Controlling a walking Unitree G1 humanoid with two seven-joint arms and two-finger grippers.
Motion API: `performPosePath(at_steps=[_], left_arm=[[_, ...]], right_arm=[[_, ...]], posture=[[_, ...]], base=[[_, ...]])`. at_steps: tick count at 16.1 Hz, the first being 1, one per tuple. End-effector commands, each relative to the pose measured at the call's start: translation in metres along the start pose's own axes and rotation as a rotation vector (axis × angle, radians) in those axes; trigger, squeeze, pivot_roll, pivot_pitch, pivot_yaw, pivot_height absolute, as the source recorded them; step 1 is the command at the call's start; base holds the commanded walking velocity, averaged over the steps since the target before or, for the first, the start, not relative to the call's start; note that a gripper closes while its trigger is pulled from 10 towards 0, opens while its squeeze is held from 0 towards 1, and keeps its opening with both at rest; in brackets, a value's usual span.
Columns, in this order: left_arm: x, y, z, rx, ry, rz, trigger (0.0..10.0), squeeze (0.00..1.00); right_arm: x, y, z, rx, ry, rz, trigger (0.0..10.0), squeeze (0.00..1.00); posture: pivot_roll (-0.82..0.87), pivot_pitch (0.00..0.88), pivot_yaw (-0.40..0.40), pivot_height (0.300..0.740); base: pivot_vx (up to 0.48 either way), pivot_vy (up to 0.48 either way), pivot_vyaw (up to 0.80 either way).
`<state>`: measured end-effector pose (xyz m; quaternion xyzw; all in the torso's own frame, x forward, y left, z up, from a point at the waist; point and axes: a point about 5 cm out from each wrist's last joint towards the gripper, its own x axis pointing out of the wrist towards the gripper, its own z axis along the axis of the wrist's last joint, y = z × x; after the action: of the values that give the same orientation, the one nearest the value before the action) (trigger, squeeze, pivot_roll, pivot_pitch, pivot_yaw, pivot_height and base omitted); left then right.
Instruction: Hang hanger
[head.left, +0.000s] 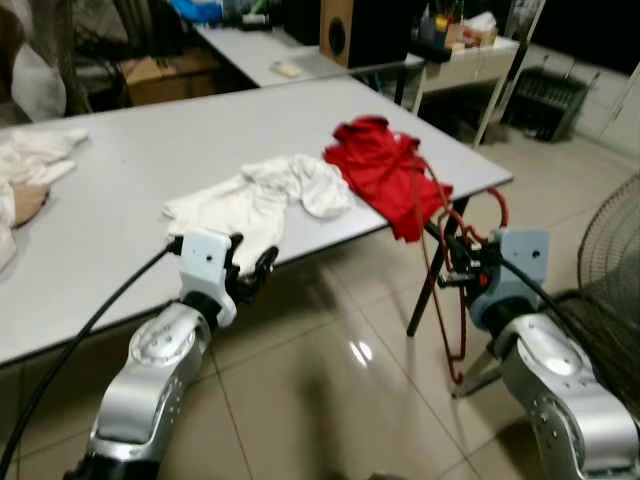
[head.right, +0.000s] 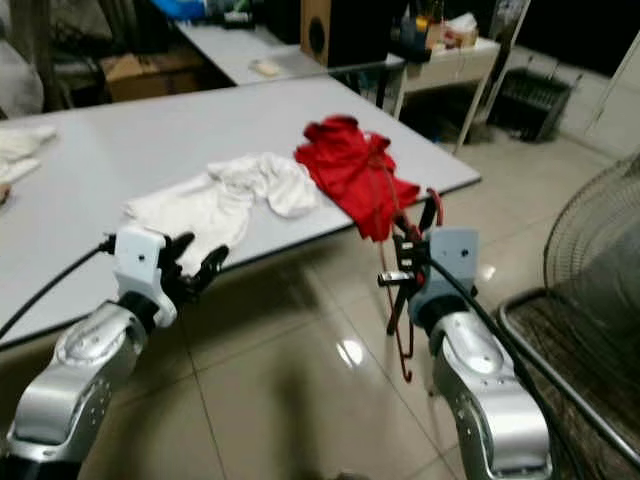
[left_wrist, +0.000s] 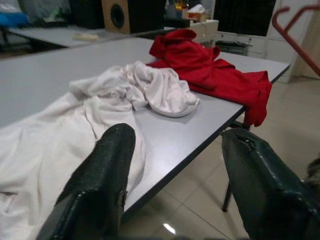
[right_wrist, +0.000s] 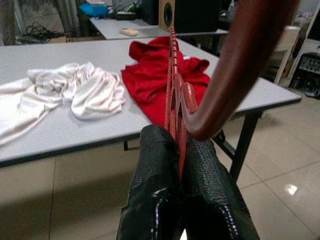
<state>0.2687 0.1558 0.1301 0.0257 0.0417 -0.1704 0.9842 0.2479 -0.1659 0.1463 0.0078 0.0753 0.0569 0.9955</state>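
Head views: right gripper (head.left: 462, 262) clamped on red hanger (head.left: 452, 300) just off table (head.left: 120, 180) corner; hanger's long axis near vertical, hook (head.left: 497, 205) up, body dangling toward floor. Red garment (head.left: 385, 170) just left of it — right arm nearer. Left gripper (head.left: 250, 270) empty.

Left wrist: fingers (left_wrist: 95, 185) apart, aimed at white garment (left_wrist: 100, 115).

Right wrist: fingers (right_wrist: 155, 200) pinched together on hanger's rods.

text: none I can read | labels/brands: none legible on the boxes and bottles on the far shelf (head.left: 470, 35) | numbers/signs: none | my arms and fingers: no markings I can make out
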Motion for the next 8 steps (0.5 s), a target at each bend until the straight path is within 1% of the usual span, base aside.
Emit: performPosePath(at_steps=[1,3,6,8], left_arm=[[0.0002,0.0055,0.0001,0.020,-0.003,0.023,10.0,1.00],[-0.0001,0.0120,0.0006,-0.008,-0.006,0.054,10.0,1.00],[0.0005,0.0141,-0.0010,-0.023,-0.006,0.070,10.0,1.00],[0.0008,0.0140,-0.0013,-0.021,-0.007,0.071,10.0,1.00]], right_arm=[[0.0007,0.0031,0.0014,-0.005,-0.006,0.020,10.0,0.00],[-0.0006,0.0079,-0.0019,-0.016,0.009,0.062,10.0,0.00],[-0.0006,0.0108,-0.0044,-0.052,0.011,0.079,10.0,0.00],[-0.0003,0.0105,-0.0043,-0.056,0.008,0.080,10.0,0.00]], posture=[[-0.09,0.000,-0.033,0.740],[-0.10,0.000,-0.036,0.740],[-0.10,0.000,-0.039,0.740],[-0.10,0.000,-0.040,0.740]], base=[[0.000,0.000,0.00],[0.000,0.000,0.00],[0.000,0.000,0.00],[0.000,0.000,0.00]])
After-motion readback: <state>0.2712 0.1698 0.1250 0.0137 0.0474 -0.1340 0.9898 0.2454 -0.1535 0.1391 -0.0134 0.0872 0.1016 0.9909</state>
